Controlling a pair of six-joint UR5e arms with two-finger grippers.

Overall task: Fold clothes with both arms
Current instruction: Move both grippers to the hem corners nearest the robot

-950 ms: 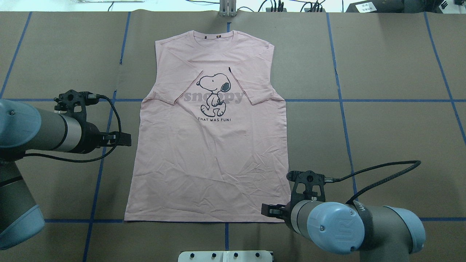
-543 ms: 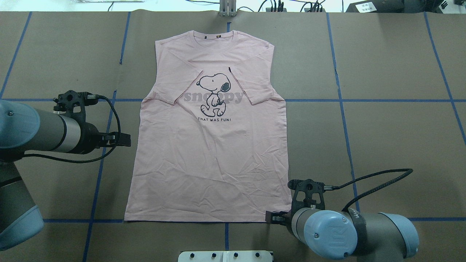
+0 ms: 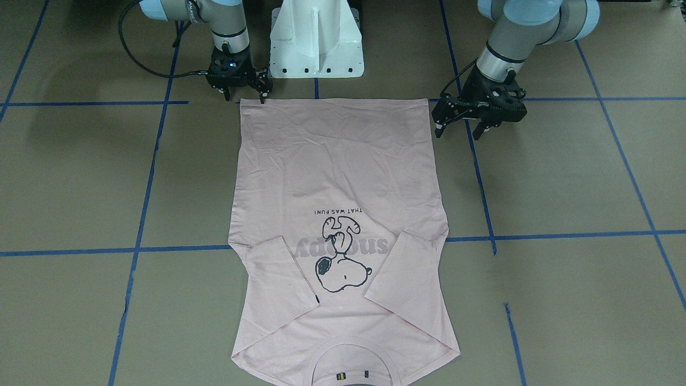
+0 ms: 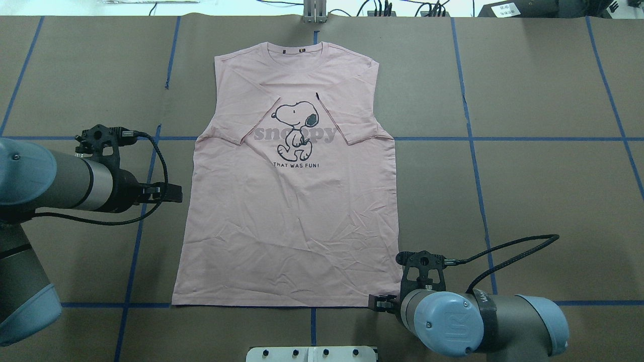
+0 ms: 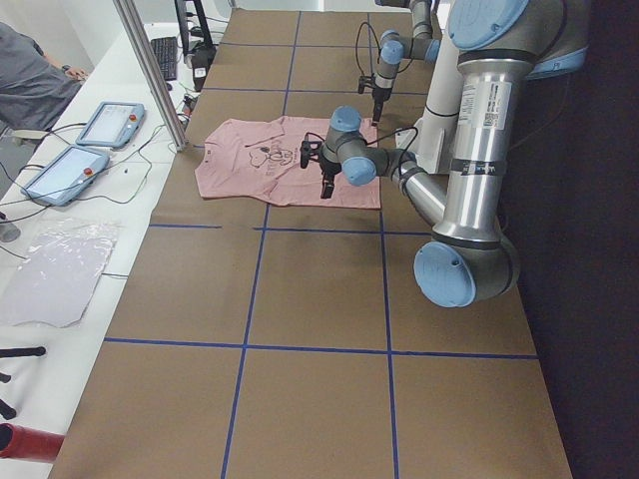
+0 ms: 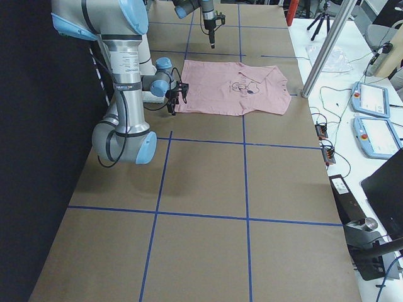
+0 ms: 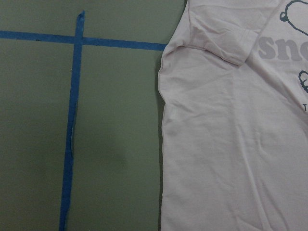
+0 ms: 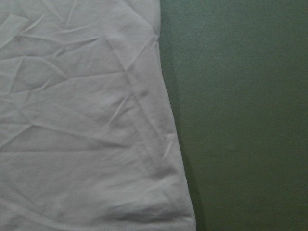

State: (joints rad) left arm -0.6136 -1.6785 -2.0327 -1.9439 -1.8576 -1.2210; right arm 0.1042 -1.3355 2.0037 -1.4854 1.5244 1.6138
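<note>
The pale pink T-shirt (image 4: 292, 226) lies flat, print up, both sleeves folded inward, collar away from the robot. It also shows in the front-facing view (image 3: 343, 161) and both wrist views (image 7: 231, 144) (image 8: 72, 120). My left gripper (image 3: 457, 134) is open and empty, hovering just outside the shirt's left side edge; in the overhead view it is at mid-left (image 4: 171, 192). My right gripper (image 3: 245, 98) is open and low at the shirt's right hem corner, one finger on either side of it; it also shows in the overhead view (image 4: 377, 303).
The white pedestal base (image 3: 316, 37) stands just behind the hem. Blue tape lines (image 4: 473, 138) cross the brown table cover. A metal post (image 4: 314, 12) stands past the collar. Tablets (image 5: 85, 140) and an operator (image 5: 35, 80) are beyond the table's far edge.
My right gripper has drawn back toward the robot and down, from over the shirt's lower right part to the hem corner. The left gripper has hardly moved.
</note>
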